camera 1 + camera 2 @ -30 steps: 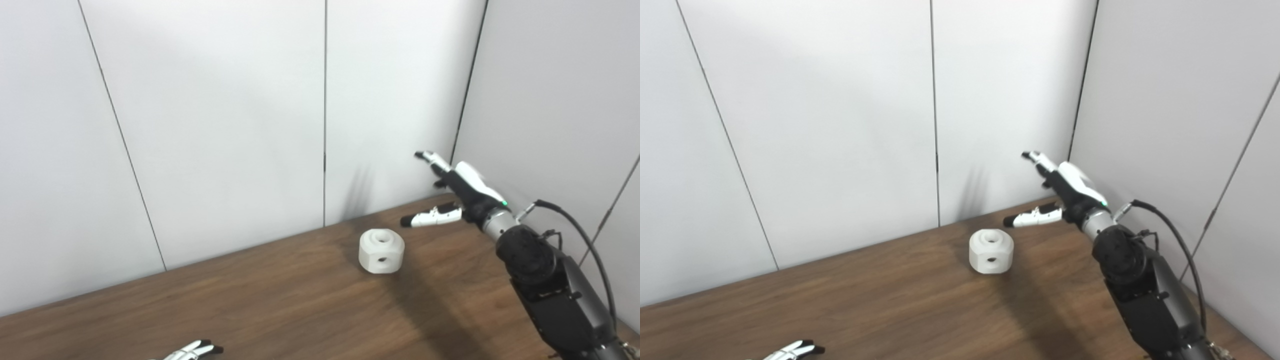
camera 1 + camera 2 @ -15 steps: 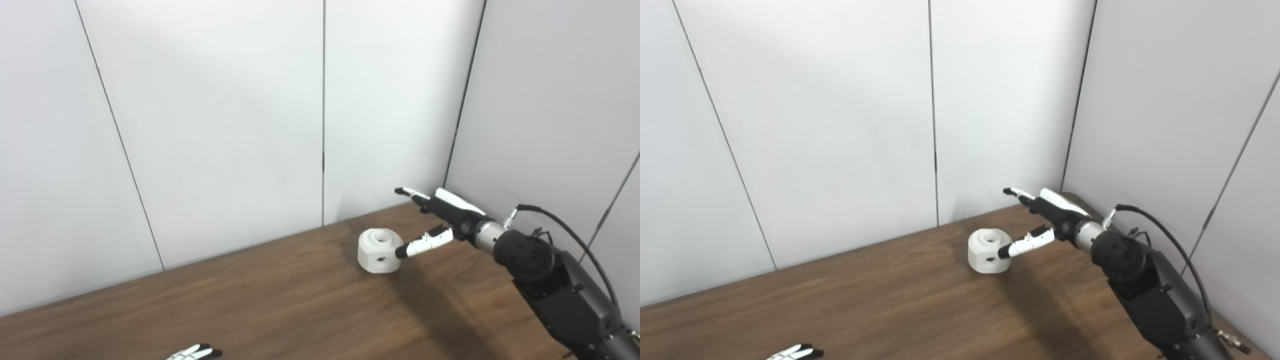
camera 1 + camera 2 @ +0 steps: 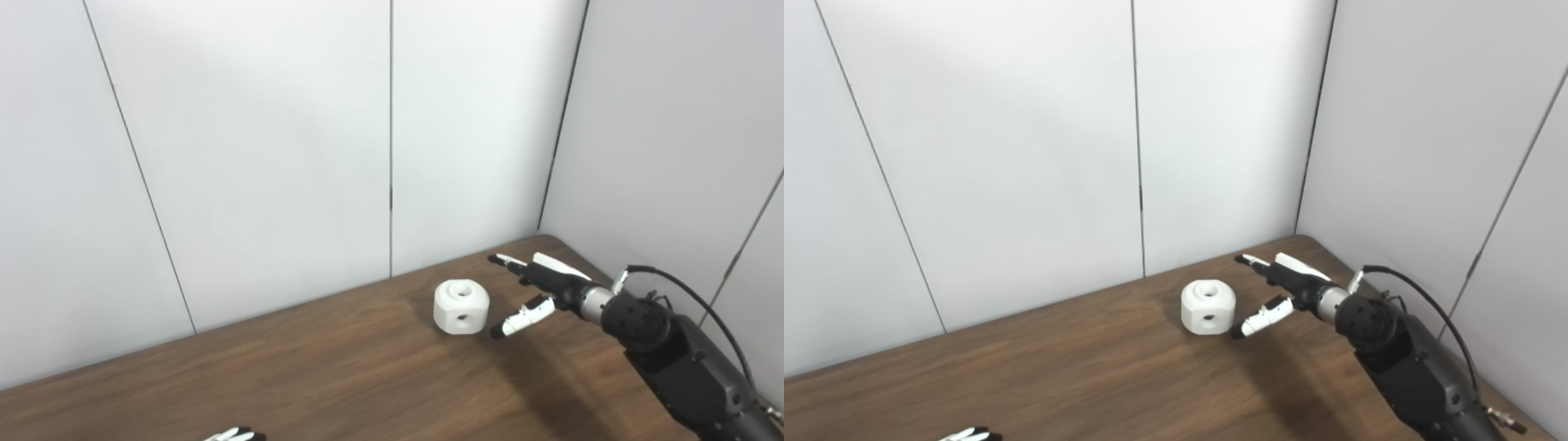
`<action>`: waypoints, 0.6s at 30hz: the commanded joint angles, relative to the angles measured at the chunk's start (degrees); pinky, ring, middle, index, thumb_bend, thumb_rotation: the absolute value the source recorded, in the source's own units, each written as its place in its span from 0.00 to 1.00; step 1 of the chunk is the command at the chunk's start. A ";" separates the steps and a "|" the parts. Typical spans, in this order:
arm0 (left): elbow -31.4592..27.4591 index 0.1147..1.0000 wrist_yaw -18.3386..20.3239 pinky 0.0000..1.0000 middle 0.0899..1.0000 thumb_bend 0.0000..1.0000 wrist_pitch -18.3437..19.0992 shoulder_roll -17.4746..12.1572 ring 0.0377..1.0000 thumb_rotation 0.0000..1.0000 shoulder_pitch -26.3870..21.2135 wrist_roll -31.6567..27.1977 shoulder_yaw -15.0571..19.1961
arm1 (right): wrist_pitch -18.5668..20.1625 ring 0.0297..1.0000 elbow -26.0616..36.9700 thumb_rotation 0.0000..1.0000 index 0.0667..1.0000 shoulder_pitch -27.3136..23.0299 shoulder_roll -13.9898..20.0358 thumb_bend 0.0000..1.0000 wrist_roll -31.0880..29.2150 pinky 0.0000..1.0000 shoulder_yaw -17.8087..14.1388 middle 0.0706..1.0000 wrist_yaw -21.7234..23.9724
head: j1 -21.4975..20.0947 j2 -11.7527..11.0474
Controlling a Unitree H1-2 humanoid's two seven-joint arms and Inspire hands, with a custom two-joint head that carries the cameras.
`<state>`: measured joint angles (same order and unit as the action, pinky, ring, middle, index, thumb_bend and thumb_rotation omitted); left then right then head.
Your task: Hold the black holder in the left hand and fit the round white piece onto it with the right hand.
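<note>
The round white piece (image 3: 461,306) stands on the brown table (image 3: 343,373), a hole in its top and another in its side. My right hand (image 3: 531,286) is open just to its right, low over the table, fingers spread toward the piece and not touching it. Of my left hand (image 3: 236,435) only white fingertips with black ends show at the bottom edge, so its state is unclear. No black holder is in view.
White wall panels (image 3: 263,153) close off the back of the table, and another wall (image 3: 674,141) runs along its right side, forming a corner behind my right hand. A black cable (image 3: 680,282) loops off the right forearm.
My right hand has come down from high near the wall corner to table height beside the white piece. The left fingertips have slipped lower in the picture. The camera has shifted slightly.
</note>
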<state>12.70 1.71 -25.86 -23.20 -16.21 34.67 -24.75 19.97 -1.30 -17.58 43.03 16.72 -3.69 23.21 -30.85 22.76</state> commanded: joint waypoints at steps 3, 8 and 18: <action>1.35 0.42 3.49 0.87 0.83 0.52 1.18 -1.95 0.90 0.05 2.72 1.46 -0.71 | -2.16 1.00 -0.41 0.33 1.00 -1.13 1.11 0.97 -0.45 0.94 -1.07 1.00 -2.41 | -0.03 0.12; 1.36 0.42 3.68 0.89 0.83 0.52 1.28 -1.97 0.90 0.05 2.87 1.59 -0.69 | -3.28 1.00 -1.99 0.34 1.00 -0.41 0.36 0.98 -1.48 0.95 -1.85 1.00 -4.04 | 0.08 0.32; 2.25 0.42 3.03 0.89 0.83 0.52 0.16 -2.04 0.90 0.05 2.66 1.50 -0.85 | -4.01 1.00 -5.97 0.35 0.98 -1.84 -2.14 0.96 1.56 0.89 1.52 1.00 -7.26 | 0.71 0.80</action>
<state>12.59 1.71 -26.07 -23.23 -15.48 33.92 -24.47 17.29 -7.81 -16.85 40.12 17.38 -1.94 17.48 -30.41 23.29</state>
